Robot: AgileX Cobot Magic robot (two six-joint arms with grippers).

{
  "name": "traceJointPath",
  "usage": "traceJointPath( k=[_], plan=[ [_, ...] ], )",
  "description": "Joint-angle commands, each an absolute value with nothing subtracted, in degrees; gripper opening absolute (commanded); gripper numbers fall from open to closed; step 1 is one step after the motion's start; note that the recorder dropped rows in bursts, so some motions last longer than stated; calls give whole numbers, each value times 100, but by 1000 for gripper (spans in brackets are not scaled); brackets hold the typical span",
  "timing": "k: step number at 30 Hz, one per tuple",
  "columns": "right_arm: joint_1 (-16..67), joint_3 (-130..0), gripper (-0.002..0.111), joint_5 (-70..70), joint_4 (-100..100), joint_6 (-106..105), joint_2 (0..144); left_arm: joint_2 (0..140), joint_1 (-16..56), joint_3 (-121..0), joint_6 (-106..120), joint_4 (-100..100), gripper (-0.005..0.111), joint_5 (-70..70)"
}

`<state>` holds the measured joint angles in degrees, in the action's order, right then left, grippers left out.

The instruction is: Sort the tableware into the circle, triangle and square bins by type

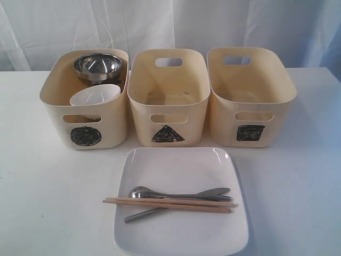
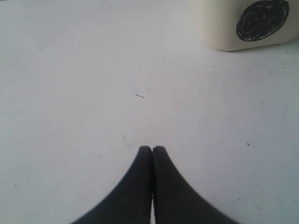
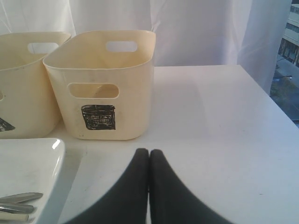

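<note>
Black left hand [image 2: 152,151] and right hand [image 3: 149,153] are both closed, empty. Wooden chopsticks [image 1: 170,203] lie over steel cutlery [image 1: 140,192] on the white square plate [image 1: 181,165]; best pinch both sticks together at mid-length.

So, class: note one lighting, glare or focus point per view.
Exterior view: glints on the steel bowl and a corner of the white plate. Left wrist view: flat light, the dark left fingers featureless. Right wrist view: the square bin throws a soft shadow on the table.
</note>
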<state>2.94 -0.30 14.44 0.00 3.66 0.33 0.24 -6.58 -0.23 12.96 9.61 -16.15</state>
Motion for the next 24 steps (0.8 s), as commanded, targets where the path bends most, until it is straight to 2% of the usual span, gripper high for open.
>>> traceJointPath(
  k=[1, 19, 24],
  plan=[
    [281, 0, 0, 1370, 0, 373, 0, 0, -666, 0, 1309, 950, 0, -1613],
    [281, 0, 0, 1370, 0, 373, 0, 0, -666, 0, 1309, 950, 0, -1613],
    [281, 0, 0, 1370, 0, 373, 0, 0, -884, 0, 1309, 950, 0, -1613]
  ],
)
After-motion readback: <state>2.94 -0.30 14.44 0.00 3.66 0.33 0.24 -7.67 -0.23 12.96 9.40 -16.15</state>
